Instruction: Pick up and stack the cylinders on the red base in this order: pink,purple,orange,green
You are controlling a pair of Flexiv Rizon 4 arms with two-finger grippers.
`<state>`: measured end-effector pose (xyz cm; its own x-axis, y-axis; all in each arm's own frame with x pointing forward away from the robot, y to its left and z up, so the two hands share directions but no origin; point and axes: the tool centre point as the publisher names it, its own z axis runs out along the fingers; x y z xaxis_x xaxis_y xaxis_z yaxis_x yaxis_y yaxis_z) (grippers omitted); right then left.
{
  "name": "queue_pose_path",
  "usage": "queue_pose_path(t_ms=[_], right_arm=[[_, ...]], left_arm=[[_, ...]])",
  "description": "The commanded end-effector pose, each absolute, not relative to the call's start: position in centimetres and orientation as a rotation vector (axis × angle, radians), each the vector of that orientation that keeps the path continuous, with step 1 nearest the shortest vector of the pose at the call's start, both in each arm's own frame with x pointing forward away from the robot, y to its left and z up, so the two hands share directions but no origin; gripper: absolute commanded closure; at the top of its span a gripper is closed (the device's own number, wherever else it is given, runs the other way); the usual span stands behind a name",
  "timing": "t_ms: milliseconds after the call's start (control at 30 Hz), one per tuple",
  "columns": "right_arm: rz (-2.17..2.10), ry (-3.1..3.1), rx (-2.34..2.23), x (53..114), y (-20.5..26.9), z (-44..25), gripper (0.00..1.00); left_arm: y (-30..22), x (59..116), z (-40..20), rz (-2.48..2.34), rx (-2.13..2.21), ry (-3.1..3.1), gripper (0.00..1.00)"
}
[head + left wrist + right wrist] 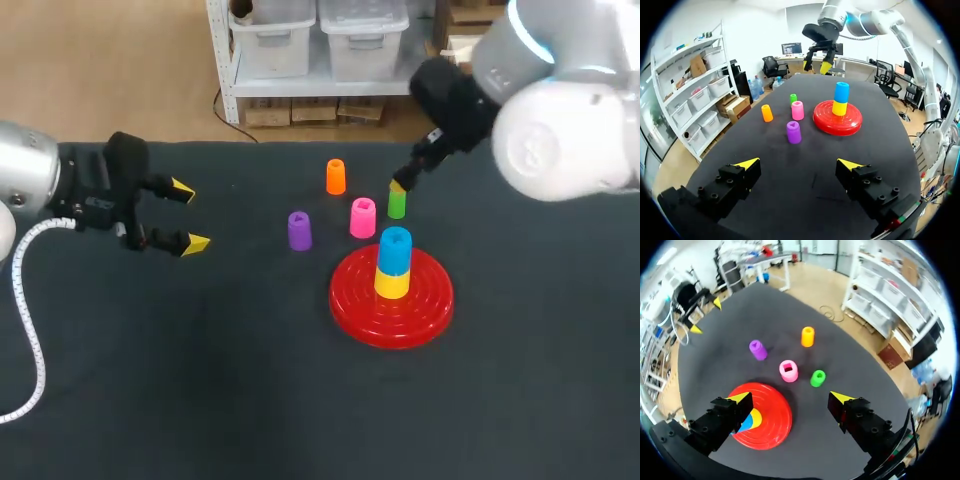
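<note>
The right claw (790, 397) was held open, nothing gripped. The green cylinder (817, 378) and pink cylinder (788, 371) were seen just ahead of it, with the orange cylinder (807, 336) and purple cylinder (758, 350) farther ahead. Beneath it, on the red base (775, 427), a blue cylinder (395, 248) was stacked on a yellow cylinder (392, 284); in the right wrist view both were half hidden by a finger. The left claw (798, 164) was held open, well apart.

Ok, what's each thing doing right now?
pink cylinder: standing on table, unstacked
purple cylinder: standing on table, unstacked
orange cylinder: standing on table, unstacked
green cylinder: standing on table, unstacked
red base: holds yellow cylinder with blue cylinder on top
left gripper: open, empty
right gripper: open, empty
</note>
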<state>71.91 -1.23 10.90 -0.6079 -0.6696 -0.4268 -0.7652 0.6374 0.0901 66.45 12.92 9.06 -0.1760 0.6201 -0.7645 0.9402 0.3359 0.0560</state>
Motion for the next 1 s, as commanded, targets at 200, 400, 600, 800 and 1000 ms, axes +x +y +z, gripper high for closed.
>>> queue_pose_path(t_ms=[200,400,600,800,1000], right_arm=[[0.334,2.773,-1.746,74.2,1.7,7.0,0.00],[0.282,2.766,-1.854,73.6,3.4,6.1,0.00],[0.224,2.771,-1.853,73.7,4.0,4.8,0.00],[0.175,2.771,-1.832,73.8,4.0,4.2,0.00],[0.164,2.756,-1.737,74.0,3.7,3.8,0.00]], left_arm=[[12.9,66.6,9.1,-0.575,1.376,1.897,0.00],[12.9,66.6,9.1,-0.575,1.376,1.897,0.00],[12.9,66.6,9.1,-0.575,1.376,1.897,0.00],[12.9,66.6,9.1,-0.575,1.376,1.897,0.00],[12.9,66.6,9.1,-0.575,1.376,1.897,0.00]])
